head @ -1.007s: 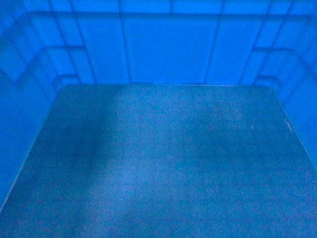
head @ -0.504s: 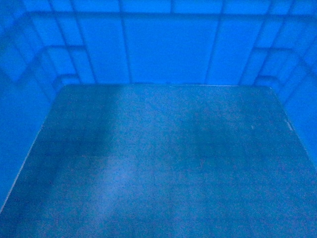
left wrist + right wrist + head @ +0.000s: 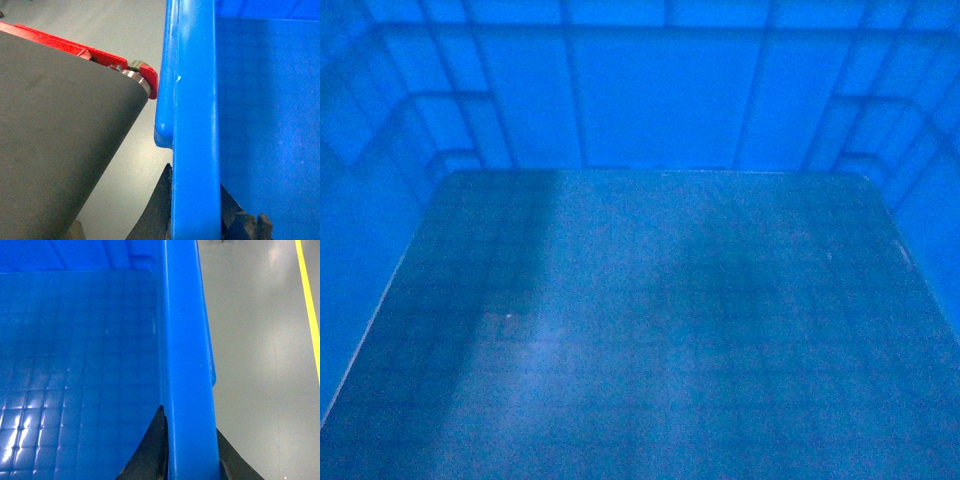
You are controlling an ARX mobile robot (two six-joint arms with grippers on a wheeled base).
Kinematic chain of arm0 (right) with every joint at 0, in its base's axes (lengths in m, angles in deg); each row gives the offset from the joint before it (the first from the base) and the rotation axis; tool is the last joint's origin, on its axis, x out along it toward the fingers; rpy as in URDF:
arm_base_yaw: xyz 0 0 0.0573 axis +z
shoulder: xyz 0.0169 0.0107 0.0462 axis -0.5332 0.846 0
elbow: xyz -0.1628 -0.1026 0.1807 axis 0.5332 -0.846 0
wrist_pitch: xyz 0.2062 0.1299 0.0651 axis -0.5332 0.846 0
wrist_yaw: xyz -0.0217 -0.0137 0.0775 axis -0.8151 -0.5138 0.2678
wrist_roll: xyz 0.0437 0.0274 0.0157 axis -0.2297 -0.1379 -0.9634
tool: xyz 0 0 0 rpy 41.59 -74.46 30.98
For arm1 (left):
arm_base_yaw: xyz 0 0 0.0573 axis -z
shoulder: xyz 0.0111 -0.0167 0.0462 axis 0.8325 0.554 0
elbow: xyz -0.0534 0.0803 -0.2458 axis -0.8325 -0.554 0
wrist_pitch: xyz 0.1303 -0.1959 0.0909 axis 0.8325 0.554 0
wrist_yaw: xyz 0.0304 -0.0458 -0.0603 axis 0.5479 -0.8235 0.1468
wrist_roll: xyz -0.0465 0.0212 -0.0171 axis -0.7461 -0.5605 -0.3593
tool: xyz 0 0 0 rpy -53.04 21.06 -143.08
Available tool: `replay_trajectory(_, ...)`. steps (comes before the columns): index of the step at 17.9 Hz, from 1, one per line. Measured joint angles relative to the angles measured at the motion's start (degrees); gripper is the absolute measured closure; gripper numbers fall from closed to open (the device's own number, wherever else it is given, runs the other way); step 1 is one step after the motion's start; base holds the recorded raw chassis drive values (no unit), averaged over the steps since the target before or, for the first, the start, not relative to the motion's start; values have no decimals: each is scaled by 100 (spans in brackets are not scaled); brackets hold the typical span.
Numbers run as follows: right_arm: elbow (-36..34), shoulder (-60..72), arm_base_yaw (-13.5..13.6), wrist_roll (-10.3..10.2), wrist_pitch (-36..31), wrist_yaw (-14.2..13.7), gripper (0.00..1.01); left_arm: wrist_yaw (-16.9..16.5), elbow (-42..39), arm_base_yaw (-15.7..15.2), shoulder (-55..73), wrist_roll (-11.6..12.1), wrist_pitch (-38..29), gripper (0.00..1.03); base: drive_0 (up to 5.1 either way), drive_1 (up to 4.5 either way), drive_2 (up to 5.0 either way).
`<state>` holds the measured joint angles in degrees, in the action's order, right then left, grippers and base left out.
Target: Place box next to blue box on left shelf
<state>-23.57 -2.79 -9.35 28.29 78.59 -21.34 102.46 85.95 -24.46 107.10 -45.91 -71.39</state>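
While the head view shows nothing but the inside of the box [image 3: 650,100], its far wall and grid-marked floor filling the frame, no shelf can be seen, so the carry looks to be mid-route. Over to the left wrist: the left gripper [image 3: 195,220] is clamped on the box rim, one finger either side, with a dark conveyor belt [image 3: 55,150] and its red bracket [image 3: 147,80] just beside the box's outer wall. Right wrist now: the right gripper [image 3: 192,450] pinches the opposite rim, grey floor [image 3: 260,365] and a yellow line [image 3: 310,305] beyond. Best kept level, both grips matched, clearing that belt.
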Motion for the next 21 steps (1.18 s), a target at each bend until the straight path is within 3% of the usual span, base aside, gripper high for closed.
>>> replay_trajectory(21, 0, -13, 0, -2, 20, -15, 91, 15, 0, 9, -20, -4, 46, 94, -147, -147, -147)
